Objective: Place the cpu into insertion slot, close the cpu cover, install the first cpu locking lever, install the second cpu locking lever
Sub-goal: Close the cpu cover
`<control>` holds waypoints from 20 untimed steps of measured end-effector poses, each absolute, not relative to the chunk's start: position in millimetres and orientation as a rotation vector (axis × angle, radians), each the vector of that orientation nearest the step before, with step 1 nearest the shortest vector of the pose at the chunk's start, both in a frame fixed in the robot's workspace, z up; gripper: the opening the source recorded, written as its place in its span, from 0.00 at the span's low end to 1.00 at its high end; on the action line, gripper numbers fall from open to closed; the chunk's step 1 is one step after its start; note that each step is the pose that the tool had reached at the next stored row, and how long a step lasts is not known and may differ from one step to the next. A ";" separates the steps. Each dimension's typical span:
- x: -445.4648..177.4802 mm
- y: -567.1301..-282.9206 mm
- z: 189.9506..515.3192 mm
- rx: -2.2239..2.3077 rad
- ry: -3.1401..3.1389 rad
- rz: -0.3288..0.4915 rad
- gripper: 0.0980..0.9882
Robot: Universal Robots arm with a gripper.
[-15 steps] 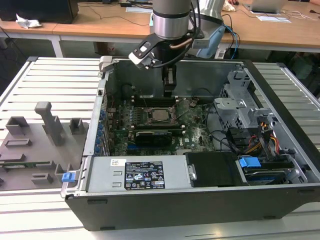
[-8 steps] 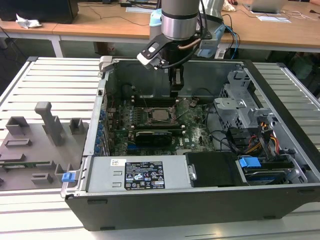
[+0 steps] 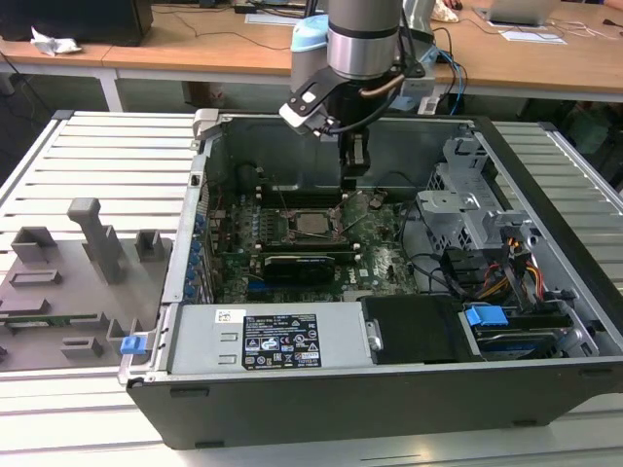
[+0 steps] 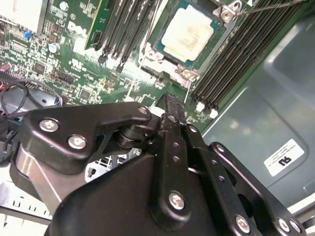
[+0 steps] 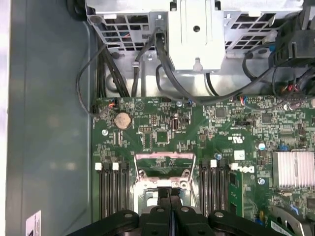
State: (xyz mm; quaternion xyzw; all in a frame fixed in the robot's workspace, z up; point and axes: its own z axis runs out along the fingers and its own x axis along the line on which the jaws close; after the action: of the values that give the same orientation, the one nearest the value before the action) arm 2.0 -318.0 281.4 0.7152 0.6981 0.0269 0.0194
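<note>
Near wall: a grey metal power supply box with a black-and-white label (image 3: 280, 341) is lying along the near side of the open black computer case (image 3: 389, 413).
Near right: a black rectangular tray (image 3: 414, 329) is sitting beside the box, towards the exterior view's right. A blue plastic tab (image 3: 485, 316) and coloured cables are lying just beyond it.
Left of the case: a grey board of moulded plastic fixtures (image 3: 58, 282) is resting on the pale slatted metal table (image 3: 117, 146), on the exterior view's left.
Middle: a green motherboard (image 3: 375, 258) is lying flat on the case floor.
Chip: the cpu (image 3: 313, 223), small and square with a silvery-beige metal top, is sitting flat inside the insertion slot (image 4: 183, 73), a silver-rimmed square socket in the green board.
Right of the board: a silver perforated metal drive cage (image 3: 467, 204) is standing against the case wall.
Gripper: the black two-finger gripper (image 3: 354, 170) is hanging over the right edge of the socket. Its fingers (image 5: 166, 196) are pressing together with nothing between them.
Arm: the silver-grey robot arm (image 3: 365, 39) is reaching down from above the far wall.
Far: wooden desks (image 3: 195, 49) are standing behind the case.
</note>
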 end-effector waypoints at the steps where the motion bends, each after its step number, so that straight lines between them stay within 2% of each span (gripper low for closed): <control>1: 4.8 -318.0 281.2 2.220 2.166 0.084 0.01; 20: 35.5 -317.8 276.7 2.220 2.167 0.083 0.01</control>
State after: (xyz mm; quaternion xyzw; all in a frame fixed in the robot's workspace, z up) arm 35.5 -317.8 276.7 0.7152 0.6981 0.0268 0.0193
